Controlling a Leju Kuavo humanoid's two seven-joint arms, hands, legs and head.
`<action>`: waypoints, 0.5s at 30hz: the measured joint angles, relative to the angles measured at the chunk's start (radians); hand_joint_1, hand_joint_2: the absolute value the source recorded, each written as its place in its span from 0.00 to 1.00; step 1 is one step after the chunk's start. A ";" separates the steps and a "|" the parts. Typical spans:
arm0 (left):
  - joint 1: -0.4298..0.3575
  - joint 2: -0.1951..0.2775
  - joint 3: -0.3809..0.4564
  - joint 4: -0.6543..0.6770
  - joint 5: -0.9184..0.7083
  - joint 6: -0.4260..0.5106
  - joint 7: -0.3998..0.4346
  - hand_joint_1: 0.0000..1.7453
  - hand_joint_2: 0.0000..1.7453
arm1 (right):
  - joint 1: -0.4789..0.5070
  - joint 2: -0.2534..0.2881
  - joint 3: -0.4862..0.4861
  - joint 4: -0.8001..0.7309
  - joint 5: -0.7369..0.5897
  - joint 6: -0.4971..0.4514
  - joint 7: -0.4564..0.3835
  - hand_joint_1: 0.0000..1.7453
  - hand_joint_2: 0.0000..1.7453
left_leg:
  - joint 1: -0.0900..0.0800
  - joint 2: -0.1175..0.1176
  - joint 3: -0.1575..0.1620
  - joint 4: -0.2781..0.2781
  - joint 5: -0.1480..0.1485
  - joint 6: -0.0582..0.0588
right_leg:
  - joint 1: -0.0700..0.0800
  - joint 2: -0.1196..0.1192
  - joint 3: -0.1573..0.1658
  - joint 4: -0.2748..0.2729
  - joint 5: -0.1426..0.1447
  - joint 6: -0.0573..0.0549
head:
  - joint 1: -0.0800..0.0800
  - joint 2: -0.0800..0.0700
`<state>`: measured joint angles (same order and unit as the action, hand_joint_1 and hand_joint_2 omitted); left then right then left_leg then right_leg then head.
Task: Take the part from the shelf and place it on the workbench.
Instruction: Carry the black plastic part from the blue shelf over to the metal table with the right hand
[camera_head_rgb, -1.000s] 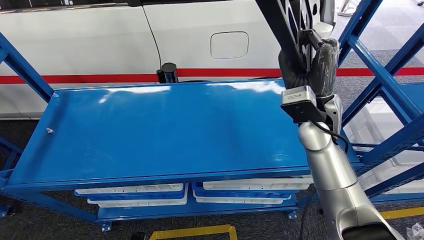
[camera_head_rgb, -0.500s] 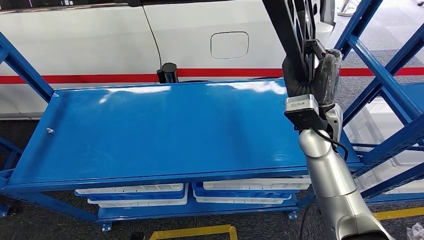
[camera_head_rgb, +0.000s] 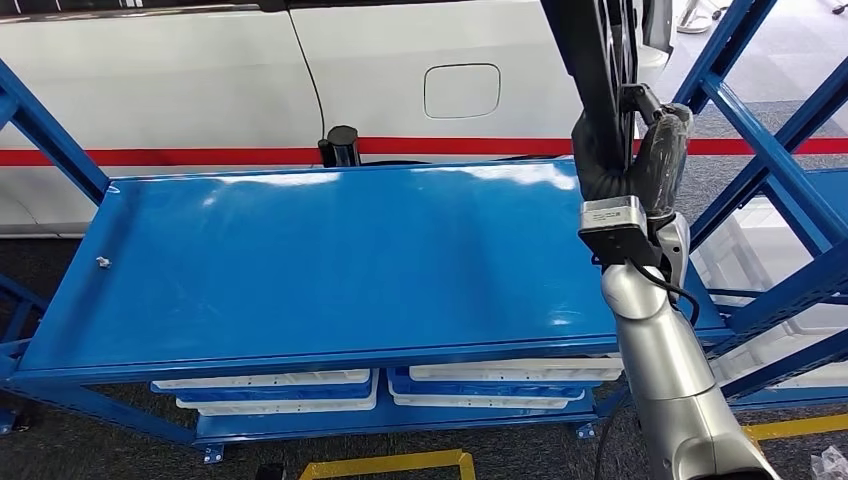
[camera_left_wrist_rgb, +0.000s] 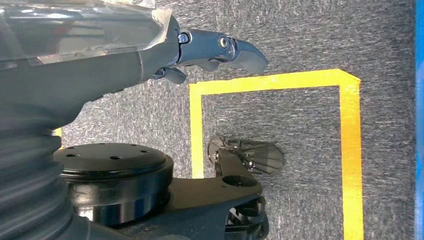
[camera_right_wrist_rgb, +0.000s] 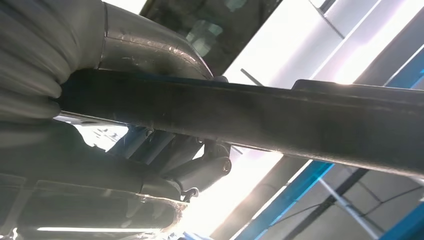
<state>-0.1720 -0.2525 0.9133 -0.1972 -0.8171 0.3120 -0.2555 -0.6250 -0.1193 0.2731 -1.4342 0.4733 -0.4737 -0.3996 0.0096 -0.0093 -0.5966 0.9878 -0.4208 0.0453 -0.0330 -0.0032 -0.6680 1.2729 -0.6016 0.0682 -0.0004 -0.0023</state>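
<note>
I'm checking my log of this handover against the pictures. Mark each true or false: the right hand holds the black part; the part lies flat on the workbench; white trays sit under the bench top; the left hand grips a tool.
1. The right hand holds the black part: true.
2. The part lies flat on the workbench: false; it is held up in the air above the bench's right end.
3. White trays sit under the bench top: true.
4. The left hand grips a tool: false; it holds nothing and hangs over the floor.
</note>
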 joint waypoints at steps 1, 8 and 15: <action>0.000 0.000 0.000 0.000 0.000 0.000 0.001 0.00 1.00 | 0.002 -0.001 -0.001 0.000 -0.001 0.000 0.000 1.00 1.00 | 0.001 0.000 0.000 0.001 -0.001 -0.002 | -0.001 0.000 -0.008 0.001 0.011 0.008 | 0.000 0.000; 0.001 0.002 0.001 0.000 0.004 0.008 0.010 0.00 1.00 | -0.001 0.002 0.002 0.000 -0.002 0.001 -0.011 1.00 1.00 | 0.004 -0.006 -0.013 0.026 -0.008 -0.050 | -0.007 0.006 0.081 -0.240 0.134 0.011 | 0.002 0.000; 0.002 0.001 0.002 0.000 0.008 0.015 0.011 0.00 1.00 | -0.010 0.010 0.005 -0.001 -0.013 0.023 -0.008 1.00 1.00 | 0.010 0.006 -0.140 0.307 -0.156 -0.061 | 0.009 0.004 0.065 -0.238 0.148 -0.037 | -0.007 0.000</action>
<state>-0.1698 -0.2514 0.9153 -0.1976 -0.8096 0.3267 -0.2441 -0.6350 -0.1089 0.2781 -1.4356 0.4606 -0.4510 -0.4074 0.0193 -0.0038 -0.7370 1.2951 -0.5770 -0.0157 -0.0238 0.0004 -0.6029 1.0348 -0.4533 0.0308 -0.0072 -0.0023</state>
